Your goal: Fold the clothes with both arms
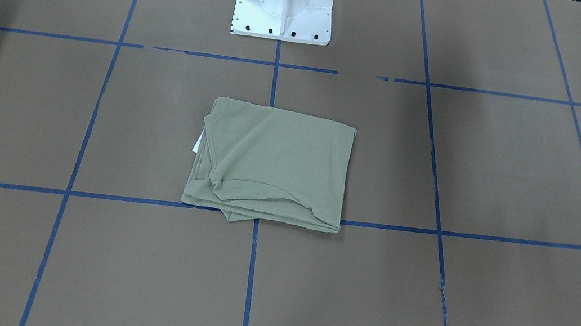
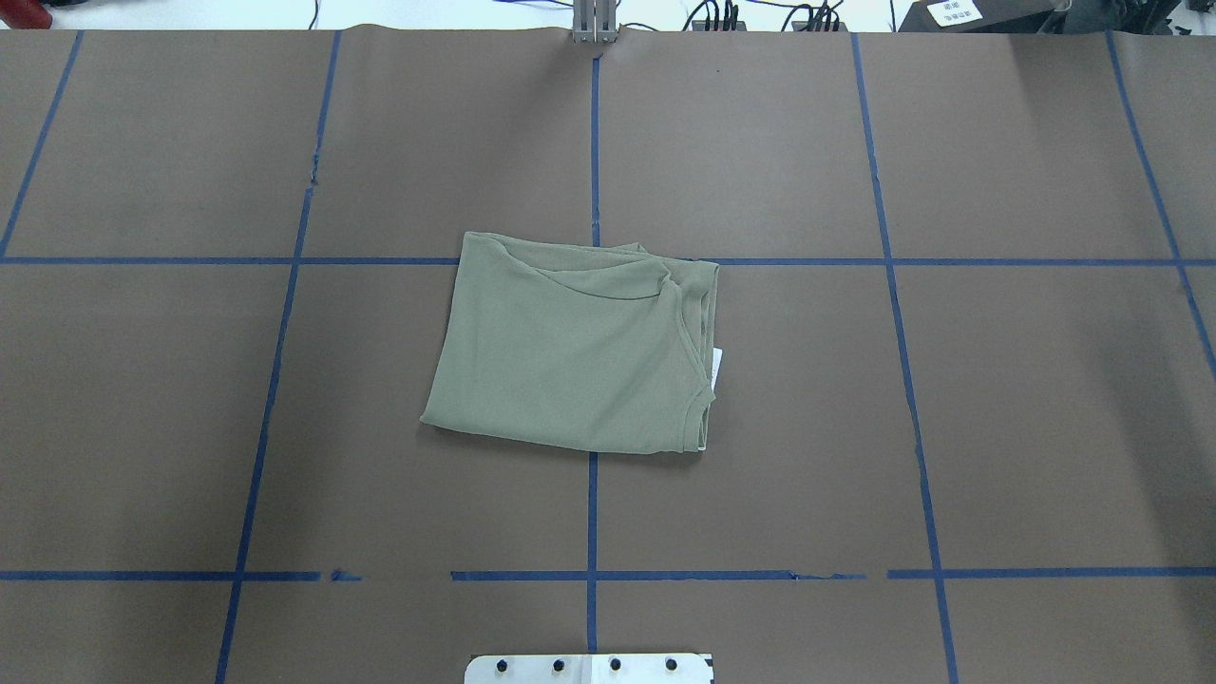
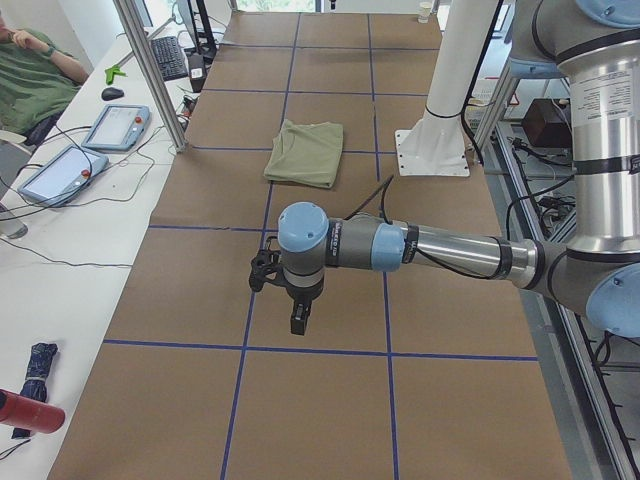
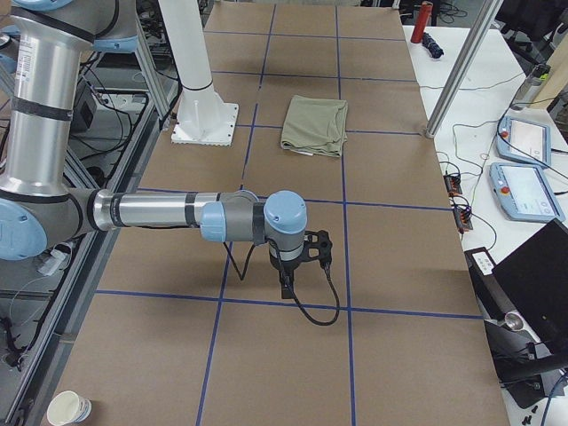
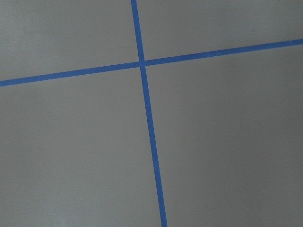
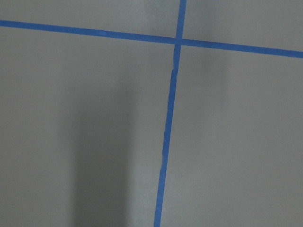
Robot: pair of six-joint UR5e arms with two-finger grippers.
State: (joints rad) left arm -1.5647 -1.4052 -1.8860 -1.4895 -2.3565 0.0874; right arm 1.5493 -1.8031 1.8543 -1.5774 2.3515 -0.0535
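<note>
Two arms, and both hang way out at opposite ends of the desk (image 2: 997, 427), well apart from the cloth. On the robot's left, the left arm (image 3: 440, 250) stretches low over the brown paper with the left tool (image 3: 298, 322) pointing straight down, just beside a blue tape line (image 3: 255, 290). Only the side view catches it, so I can't tell if the fingers are spread or pressed together, and its wrist cam shows just paper and a tape crossing. Beside that end sits a white side desk with two teach pendants (image 3: 118, 127), a keyboard (image 3: 168, 57), a person in a green top (image 3: 30, 60) and a red cylinder (image 3: 30, 410). In the middle, the green shirt (image 2: 575, 356) lies folded into a rough rectangle, flat on the desk in front of the white pedestal (image 1: 285, 0). It covers the centre tape line and its far edge sits on a cross line. A white hang tag (image 2: 717, 364) pokes out at its right edge, by the ribbed neck. Over on the right, the right arm (image 4: 160, 213) reaches out the same way with the right tool (image 4: 287, 286) pointing down. Same deal, can't tell how its fingers stand. A paper cup (image 4: 69, 408) sits at that end's corner, and the same two pendants (image 4: 524, 191) lie on the side desk.
</note>
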